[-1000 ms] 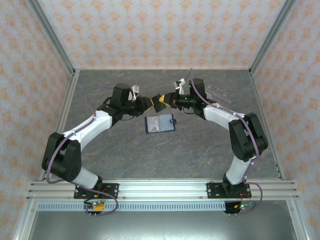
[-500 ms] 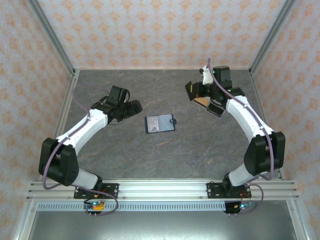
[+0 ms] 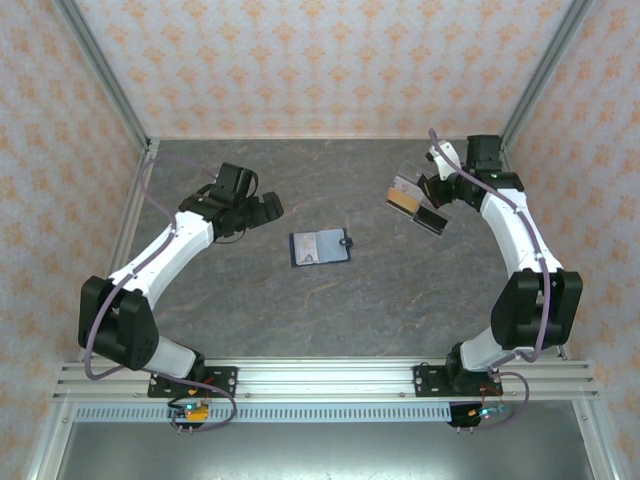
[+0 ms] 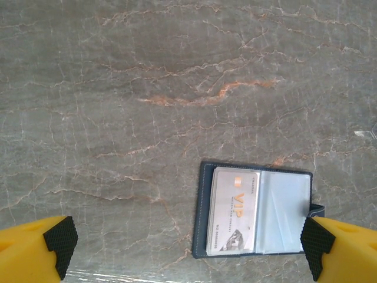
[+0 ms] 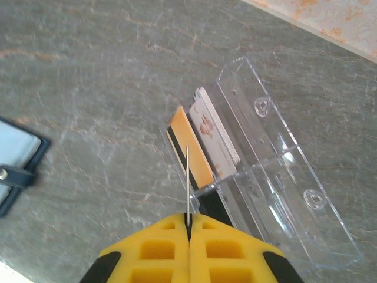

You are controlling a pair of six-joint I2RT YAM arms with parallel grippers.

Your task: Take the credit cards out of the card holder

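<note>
Pinching a thin card (image 5: 187, 177) edge-on, the right end effector (image 5: 188, 226) hangs over the clear plastic box (image 5: 283, 177) near the far right corner of the tabletop (image 3: 250, 300) — an orange-and-black card (image 5: 191, 150), a white card (image 5: 213, 138) and a black card stand in it. The left end effector (image 3: 264, 208) is spread wide, holding nothing. The navy card holder (image 4: 277, 212) lies open mid-tabletop — a VIP card (image 4: 234, 215) in one panel.

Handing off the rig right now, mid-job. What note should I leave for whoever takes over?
Left gripper: open, holding nothing, hovering by the card holder.
Right gripper: shut on a credit card, held edge-on at the clear box.
Done: at least three cards stand in the box.
Left: drop the held card in; a VIP card sits in the open holder.
</note>
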